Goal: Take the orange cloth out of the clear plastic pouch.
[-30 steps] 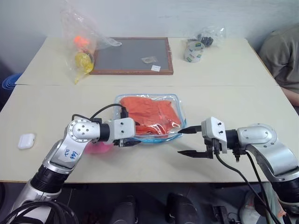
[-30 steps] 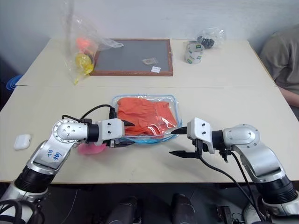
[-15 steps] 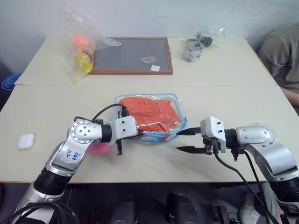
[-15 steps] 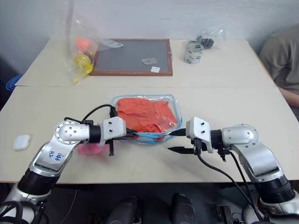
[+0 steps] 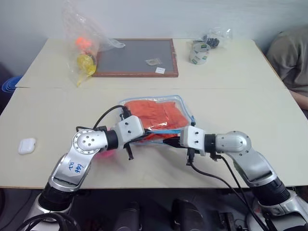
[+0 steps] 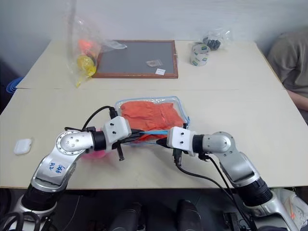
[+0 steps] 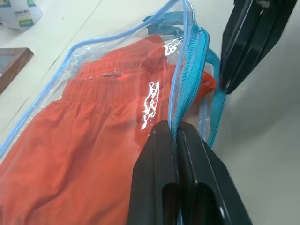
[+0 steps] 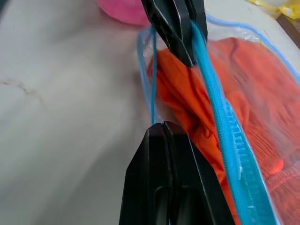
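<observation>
A flat, clear plastic pouch (image 5: 159, 115) with light blue edging lies near the middle of the pale beige table (image 5: 250, 110), and the bright orange, wrinkled cloth (image 5: 154, 114) is inside it, filling most of the pouch. Both grippers meet at the pouch's near edge, which is lifted off the table. The left gripper (image 7: 174, 133) comes in from the left, and in the left wrist view its two black fingers are pressed together on the blue zipper band of one side of the opening. The right gripper (image 8: 161, 124) comes in from the right, and its fingers are pinched on the thin blue edge of the other side of the opening. Between the two held edges the mouth of the pouch gapes a little, with the orange fabric showing in the gap. A pink fuzzy plush (image 8: 123, 9) lies on the table just beside the left gripper. A small white case (image 5: 27, 145) lies at the left edge of the table. On the far side lie a grey board with a brown wooden frame (image 5: 136, 57), a crinkled clear bag with orange and yellow items (image 5: 85, 45) to its left, and a roll of tape (image 5: 199, 52) to its right. A person's sleeve (image 5: 291, 57) shows at the far right.
</observation>
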